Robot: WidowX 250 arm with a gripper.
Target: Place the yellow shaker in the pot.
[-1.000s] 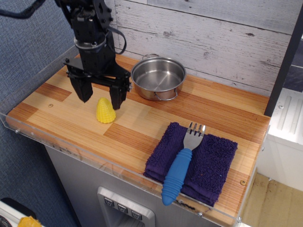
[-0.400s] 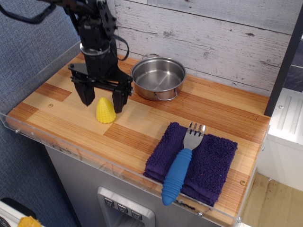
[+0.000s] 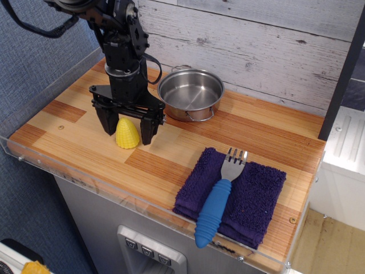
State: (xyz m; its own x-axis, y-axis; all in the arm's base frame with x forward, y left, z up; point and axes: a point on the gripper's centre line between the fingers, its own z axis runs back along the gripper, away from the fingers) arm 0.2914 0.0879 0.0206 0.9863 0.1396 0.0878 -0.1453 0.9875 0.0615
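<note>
The yellow shaker stands upright on the wooden counter, left of centre. My black gripper is open and lowered around it, one finger on its left and the other on its right, with gaps on both sides. The shiny steel pot sits empty behind and to the right of the shaker, near the back wall.
A folded purple towel lies at the front right with a blue-handled fork on it. A clear acrylic rim runs along the counter's front and left edges. A white plank wall stands behind.
My gripper has moved right and down, from behind and left of the shaker until its open fingers straddle it. The shaker and pot have not moved.
</note>
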